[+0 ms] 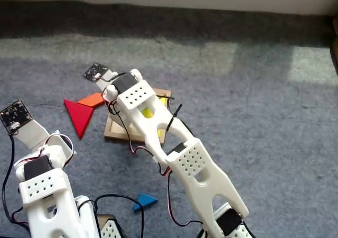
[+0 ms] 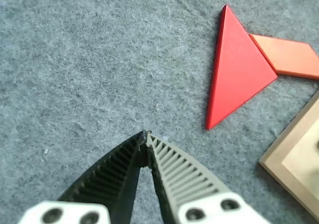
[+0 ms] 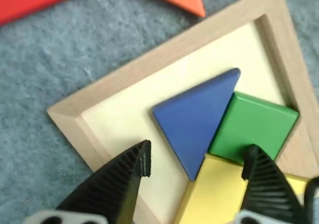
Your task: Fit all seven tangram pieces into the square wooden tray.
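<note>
The square wooden tray [image 3: 164, 50] [image 1: 119, 132] lies on grey carpet. It holds a blue triangle [image 3: 197, 117], a green square [image 3: 254, 127] and a yellow piece [image 3: 219, 194], all fitted side by side. My right gripper [image 3: 197, 157] hangs open just above them, its fingers straddling the blue triangle's corner without holding it. A large red triangle [image 2: 237, 69] [image 1: 79, 115] and an orange parallelogram [image 2: 289, 57] [image 1: 92, 99] lie touching on the carpet beside the tray. My left gripper [image 2: 146, 136] is shut and empty, over bare carpet short of the red triangle. A small blue triangle [image 1: 144, 201] lies near the arms' bases.
The right arm [image 1: 185, 158] stretches over the tray and covers most of it in the high view. The left arm [image 1: 42, 185] stands at the lower left. Open carpet spreads to the right and behind the tray.
</note>
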